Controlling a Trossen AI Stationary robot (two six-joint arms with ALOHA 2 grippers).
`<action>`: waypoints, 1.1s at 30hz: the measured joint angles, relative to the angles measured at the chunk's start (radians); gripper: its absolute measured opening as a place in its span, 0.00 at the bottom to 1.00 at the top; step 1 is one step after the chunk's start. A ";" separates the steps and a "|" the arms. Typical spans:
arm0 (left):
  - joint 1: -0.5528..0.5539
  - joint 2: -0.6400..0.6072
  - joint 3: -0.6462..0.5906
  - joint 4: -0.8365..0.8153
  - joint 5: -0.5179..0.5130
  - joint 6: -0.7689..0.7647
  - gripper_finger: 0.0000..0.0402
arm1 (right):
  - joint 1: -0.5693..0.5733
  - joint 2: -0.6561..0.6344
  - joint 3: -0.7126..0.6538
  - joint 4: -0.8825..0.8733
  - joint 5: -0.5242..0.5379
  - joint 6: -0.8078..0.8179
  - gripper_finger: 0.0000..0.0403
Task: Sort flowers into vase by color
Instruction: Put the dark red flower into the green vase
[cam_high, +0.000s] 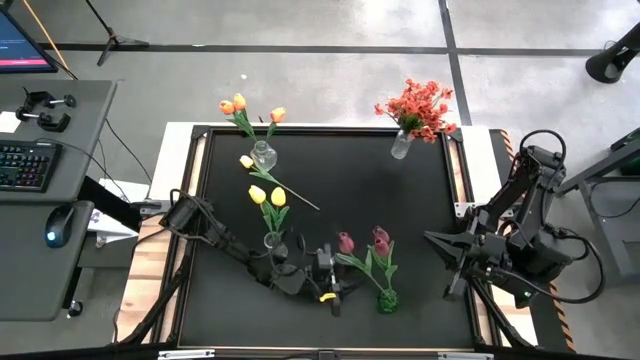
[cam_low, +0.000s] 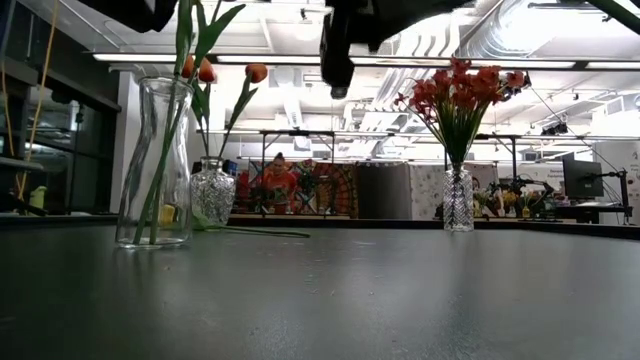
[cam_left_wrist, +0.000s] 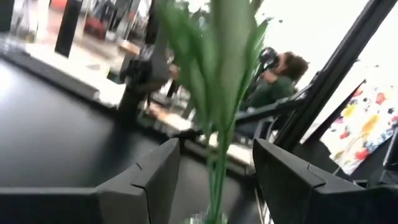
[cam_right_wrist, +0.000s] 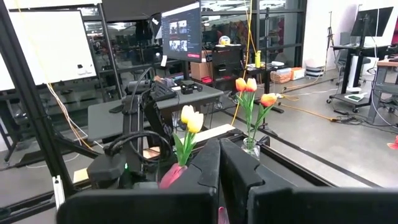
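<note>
Room-side person (cam_low: 279, 183) only at table level

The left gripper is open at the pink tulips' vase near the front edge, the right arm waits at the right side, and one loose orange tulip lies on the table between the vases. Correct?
Not quite: the loose tulip is yellow, not orange, as the high view shows. The rest holds: the left gripper is open by the pink tulips, and the right gripper waits at the right side.

Left wrist view is pretty much a smear: the green stems (cam_left_wrist: 217, 93) between the left end effector (cam_left_wrist: 216, 180) fingers run off the top, so no flower heads. Low view crops the tall vase's (cam_low: 156, 165) blooms too, and the person (cam_low: 278, 182) behind is tiny.
</note>
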 joint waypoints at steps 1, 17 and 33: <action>0.000 0.000 0.000 0.032 0.002 0.035 0.48 | 0.000 0.000 0.000 0.000 0.000 0.000 0.00; 0.007 -0.003 0.000 0.155 0.005 0.131 0.28 | 0.000 0.000 0.000 0.000 0.000 0.000 0.00; 0.055 -0.002 0.358 -0.399 0.283 0.252 0.01 | 0.000 0.000 0.000 -0.023 0.000 0.000 0.00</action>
